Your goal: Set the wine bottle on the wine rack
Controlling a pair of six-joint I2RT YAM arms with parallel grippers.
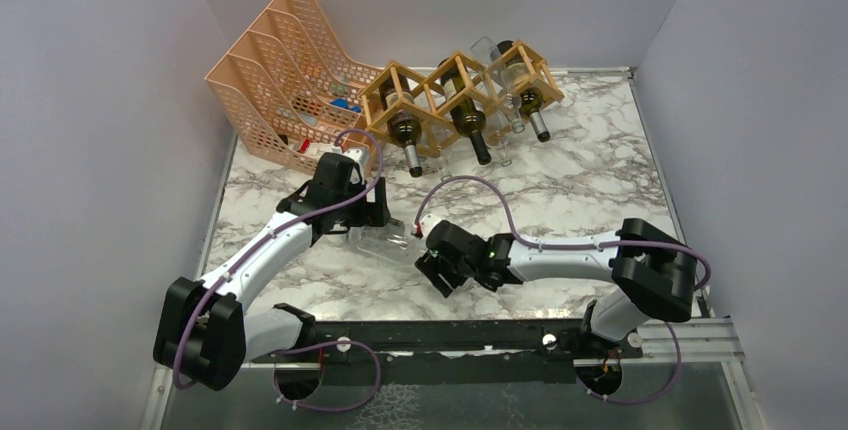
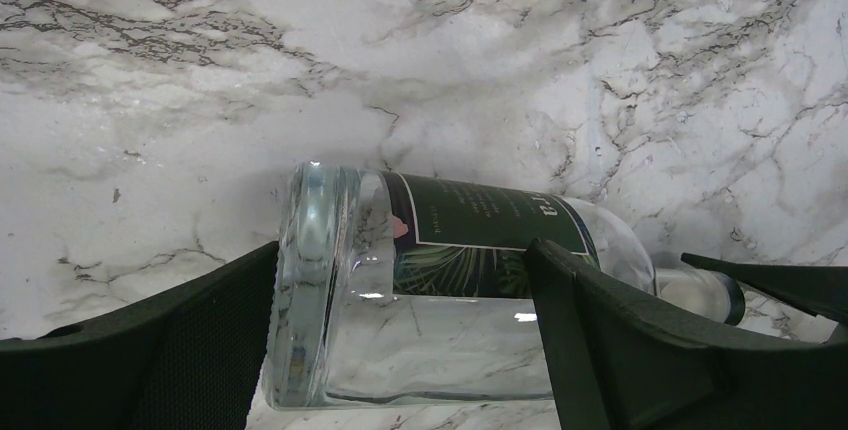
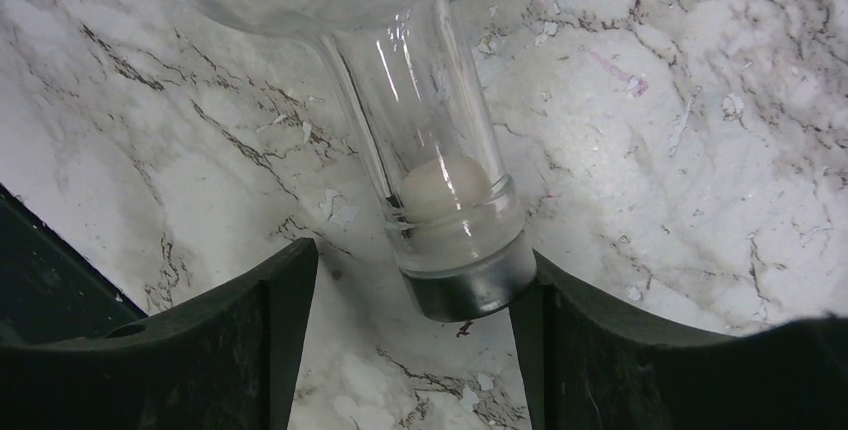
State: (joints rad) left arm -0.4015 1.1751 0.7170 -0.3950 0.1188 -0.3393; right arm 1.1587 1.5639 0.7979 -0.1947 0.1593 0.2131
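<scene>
Two black fingers (image 2: 620,350) of the left gripper (image 2: 400,250) stand spread wide over the wine bottle (image 2: 430,340); the glass body shows in the gap between them, its flat base by one finger and its shoulder passing behind the other; whether either pad presses the glass I cannot tell. The bottle is clear, lies on its side on the marble table (image 2: 560,80), and carries a dark green label (image 2: 480,225) facing up and away from the camera.

At the other end the right gripper (image 3: 420,250) is also parted, its fingers (image 3: 200,350) set on both sides of the bottle's neck; the metal cap (image 3: 470,285) sits just beside one finger, well off the other, with a pale stopper visible inside the glass above it.

From above, the bottle (image 1: 388,240) lies near the middle of the table (image 1: 580,180), between the left gripper (image 1: 372,225) and the right gripper (image 1: 432,268); both arms reach inward from the near edge. The wine rack (image 1: 455,85) stands well apart at the far edge, a light wooden lattice; three dark bottles (image 1: 468,125) lie in its cells, necks pointing toward the arms. Just beside the rack, on its left, is a peach perforated organizer (image 1: 270,60).
</scene>
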